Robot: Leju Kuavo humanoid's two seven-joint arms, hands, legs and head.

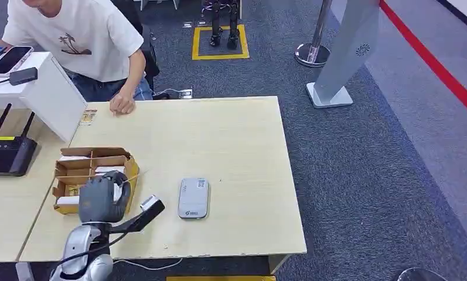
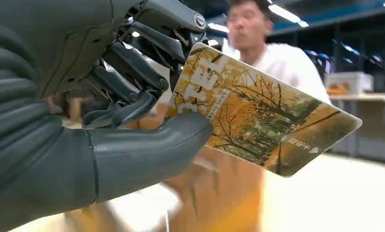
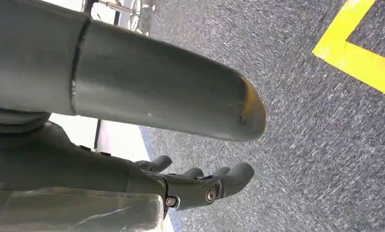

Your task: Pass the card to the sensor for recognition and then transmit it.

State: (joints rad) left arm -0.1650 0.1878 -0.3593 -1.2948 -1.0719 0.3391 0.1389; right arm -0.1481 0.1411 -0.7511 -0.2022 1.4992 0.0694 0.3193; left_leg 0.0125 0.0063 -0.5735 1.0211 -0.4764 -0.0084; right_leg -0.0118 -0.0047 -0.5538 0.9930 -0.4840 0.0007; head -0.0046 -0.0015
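Note:
My left hand (image 1: 104, 196) hovers over the right side of a compartmented cardboard box (image 1: 78, 164) on the wooden table (image 1: 231, 146). In the left wrist view this hand (image 2: 84, 125) pinches an orange card (image 2: 263, 121), printed with autumn trees, between thumb and fingers; most of the card sticks out beyond the fingers. The grey card sensor (image 1: 194, 198) lies flat on the table, a short way right of the hand. My right hand (image 3: 200, 186) hangs beside my body over the dark carpet and holds nothing, its fingers loosely apart.
A person in a white T-shirt (image 1: 84, 35) leans at the far left corner, one hand (image 1: 122, 105) resting on the table beside a small card (image 1: 88, 117). A black router (image 1: 8, 155) and a white box (image 1: 55, 93) stand on the adjoining left table.

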